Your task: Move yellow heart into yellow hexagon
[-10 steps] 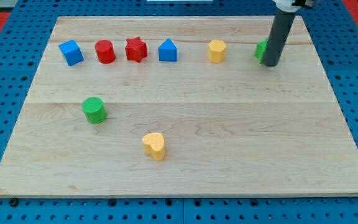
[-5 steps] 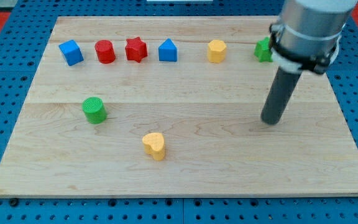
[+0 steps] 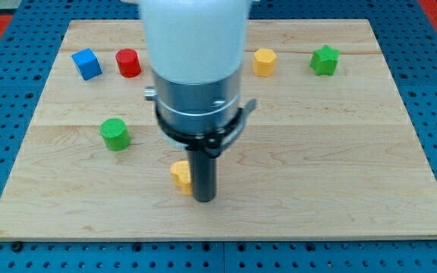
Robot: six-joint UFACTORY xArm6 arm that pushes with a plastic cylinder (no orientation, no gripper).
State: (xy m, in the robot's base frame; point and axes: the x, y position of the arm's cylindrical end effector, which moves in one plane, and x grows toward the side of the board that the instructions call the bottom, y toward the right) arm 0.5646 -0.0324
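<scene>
Resting my tip [image 3: 204, 199] against the yellow heart's [image 3: 179, 175] right side, lower centre; yellow hexagon [image 3: 264, 61] upper right; no pincer fitted.

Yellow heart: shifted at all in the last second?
Yes. The yellow heart sits slightly further left, below-right of the green cylinder; my tip has arrived, now against its right side.

Pale wood-grain counter [image 3: 340, 152] on a blue pegboard [image 3: 6, 250] dotted with dark holes, bearing a blue cube [image 3: 86, 64], red cylinder [image 3: 128, 63], yellow hexagon [image 3: 263, 61], green star [image 3: 325, 60], green cylinder [image 3: 115, 133] and yellow heart [image 3: 180, 175]; rod dark grey, its housing white and silver.
</scene>
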